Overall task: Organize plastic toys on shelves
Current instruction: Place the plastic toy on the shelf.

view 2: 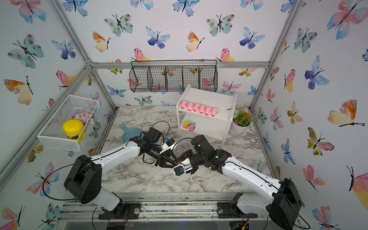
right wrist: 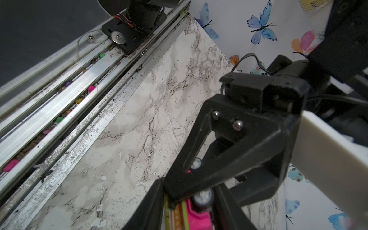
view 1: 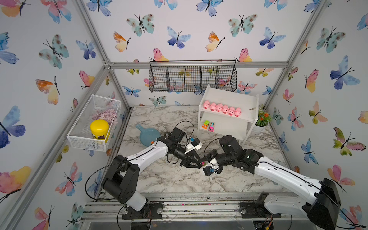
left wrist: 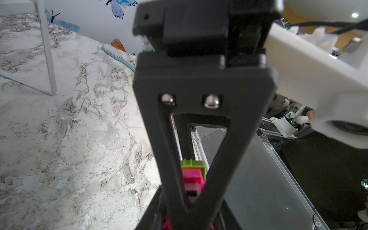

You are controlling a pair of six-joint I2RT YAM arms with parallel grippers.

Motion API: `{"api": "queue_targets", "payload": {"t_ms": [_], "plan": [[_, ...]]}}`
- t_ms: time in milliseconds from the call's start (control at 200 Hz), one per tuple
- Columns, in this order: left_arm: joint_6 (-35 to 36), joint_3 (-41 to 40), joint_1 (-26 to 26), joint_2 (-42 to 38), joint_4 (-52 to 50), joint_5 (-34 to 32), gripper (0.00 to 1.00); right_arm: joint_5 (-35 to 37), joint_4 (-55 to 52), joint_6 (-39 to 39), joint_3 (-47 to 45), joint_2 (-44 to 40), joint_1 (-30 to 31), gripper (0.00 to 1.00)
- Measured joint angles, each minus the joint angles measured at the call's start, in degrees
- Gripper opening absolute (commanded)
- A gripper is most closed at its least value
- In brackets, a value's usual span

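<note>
Top views, centre: the left gripper (view 1: 199, 164) and the right gripper (view 1: 205, 160) meet tip to tip, raised over the middle of the marble table (view 1: 169, 179); in both top views a pink-and-green truck (view 2: 178, 163) shows as a pink speck between them.
Top views, shelf: at the back right, the white shelf (view 1: 231, 95) carries six pigs (view 1: 222, 109) in a row on its upper board; an orange truck (view 1: 205, 124) and a pink truck (view 1: 211, 127) sit side by side on the lower board.
Top views, elsewhere: a blue dish (view 1: 146, 136) lies on the table, partly behind the left arm.
Left wrist, grip: the left gripper's own fingers (left wrist: 151, 217) pinch the pink-and-green truck (left wrist: 192, 179), with its green end away from the camera.
Left wrist, visitor: a triangular finger (left wrist: 199, 83) of the right gripper lies across the truck.
Left wrist, background: a shelf leg (left wrist: 47, 59) and a brush (left wrist: 117, 54) on the marble.
Right wrist, grip: the right gripper's fingers (right wrist: 153, 207) closely flank the truck (right wrist: 199, 220), one wheel up; whether they press on it cannot be told.
Right wrist, visitor: the left gripper's finger (right wrist: 249, 151) reaches down onto the truck.
Right wrist, edge: the metal rail (right wrist: 59, 99) along the table holds small coloured bits (right wrist: 91, 88).
</note>
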Motion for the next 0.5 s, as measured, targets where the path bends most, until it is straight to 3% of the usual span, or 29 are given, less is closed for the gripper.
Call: {"api": "queue_targets", "payload": {"t_ms": [80, 350, 501], "plan": [[0.55, 0.17, 0.02, 0.0, -0.81, 0.31, 0.4, 0.46, 0.17, -0.07, 0.0, -0.04, 0.15, 0.37], [1.88, 1.03, 0.5, -0.04, -2.38, 2.03, 0.67, 2.47, 1.77, 3.37, 0.0, -0.42, 0.17, 0.34], [1.79, 0.94, 1.9, -2.1, -2.1, 2.23, 0.72, 3.32, 3.58, 6.21, -0.02, -0.96, 0.2, 0.33]]}}
